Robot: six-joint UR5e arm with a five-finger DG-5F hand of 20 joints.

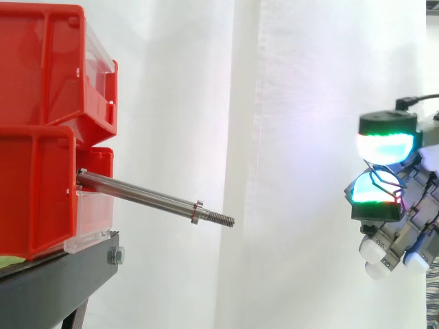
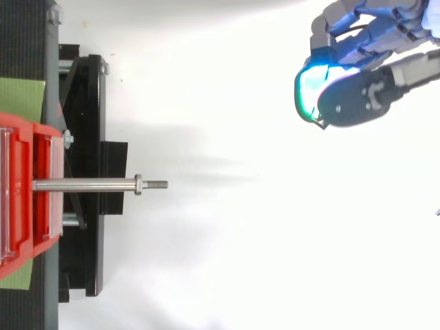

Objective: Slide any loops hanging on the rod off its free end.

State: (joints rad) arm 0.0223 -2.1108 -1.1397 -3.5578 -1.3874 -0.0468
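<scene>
A steel rod [image 1: 144, 195] sticks out of the lower red bin [image 1: 34, 199] and slopes slightly down to the right. It ends in a collar [image 1: 197, 211] and a bare threaded tip [image 1: 221, 219]. Nothing hangs on the rod [image 2: 82, 184]. My hand [image 1: 401, 226] is far to the right of the tip, level with it or a little higher. Its fingers are curled, with two glowing pads [image 1: 385, 145] facing each other. A thin blue cable loop [image 1: 378, 179] is pinched between them, and its dark edge [image 2: 311, 115] peeks out under the pads from above.
Two red bins [image 1: 48, 68] are stacked on a black stand [image 1: 62, 281] at the left. A green patch [image 2: 20, 100] lies on the stand's top. A wide open gap before the white curtain separates the rod tip from my hand.
</scene>
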